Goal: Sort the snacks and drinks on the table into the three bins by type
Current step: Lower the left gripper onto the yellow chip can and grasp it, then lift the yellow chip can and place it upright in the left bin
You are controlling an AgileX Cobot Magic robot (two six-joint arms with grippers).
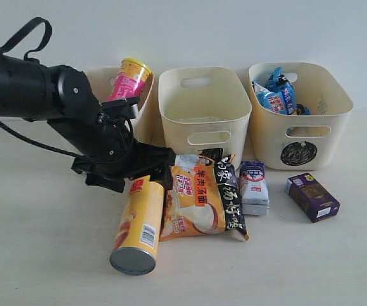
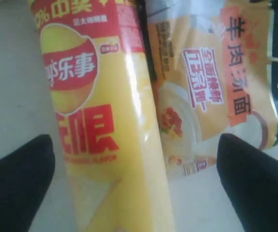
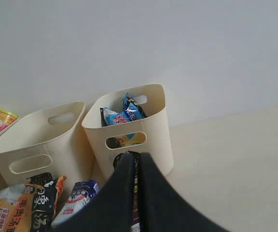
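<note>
Where it lies flat, yellow chip can point(image 1: 137, 223), red logo, silver base.

Yellow can point(image 1: 137, 226) lies on its side on the table point(image 1: 43, 255), just beside the flat orange packet point(image 1: 193, 204) (label up). White-blue carton point(image 1: 253, 187) and purple carton point(image 1: 312, 196) lie apart to its right. Pink can point(image 1: 129, 80) leans in the left bin point(image 1: 146, 111) — blue packet point(image 1: 278, 94) in the right bin point(image 1: 317, 146).

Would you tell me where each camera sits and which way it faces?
Exterior: before the table, facing the bins and wall; shows the left arm.
Left wrist: looks down on yellow can and orange packet; open left claw shows.
Right wrist: raised, facing the bins; shut right claw shows.
Shared: can and packet, exterior and left wrist.
</note>
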